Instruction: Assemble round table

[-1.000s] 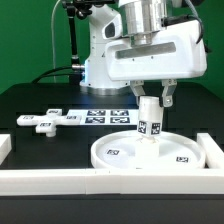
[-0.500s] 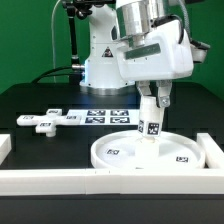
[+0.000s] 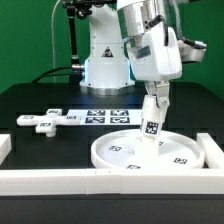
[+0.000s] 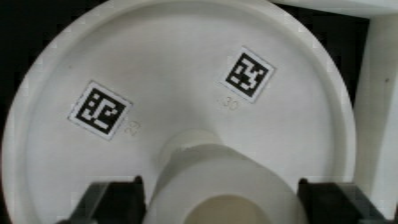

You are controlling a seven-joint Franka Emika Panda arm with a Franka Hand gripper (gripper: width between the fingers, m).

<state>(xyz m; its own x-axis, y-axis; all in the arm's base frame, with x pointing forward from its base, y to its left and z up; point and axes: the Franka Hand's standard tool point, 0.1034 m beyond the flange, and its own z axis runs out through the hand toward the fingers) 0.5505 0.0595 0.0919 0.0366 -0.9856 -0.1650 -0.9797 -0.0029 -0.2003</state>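
Note:
The large rimmed round disc (image 3: 120, 152) lies flat at the front of the table, tags facing up. The short cylinder leg (image 3: 152, 125) stands at its centre, slightly tilted, with tags on its side. My gripper (image 3: 156, 100) comes down from above, turned at an angle, and is shut on the top of the leg. In the wrist view the leg (image 4: 222, 185) sits between my two black fingers (image 4: 116, 200), with the disc (image 4: 160, 60) and two of its tags beyond it. The cross-shaped foot piece (image 3: 45, 121) lies on the black table at the exterior view's left.
The marker board (image 3: 105, 117) lies flat behind the disc. A white border wall (image 3: 60, 180) runs along the front and up the exterior view's right side, close to the disc's rim. The robot base (image 3: 105, 60) stands at the back.
My gripper has rotated about its vertical axis while holding the leg. The leg's tags have turned with it. The disc has turned slightly, and the foot piece has not moved.

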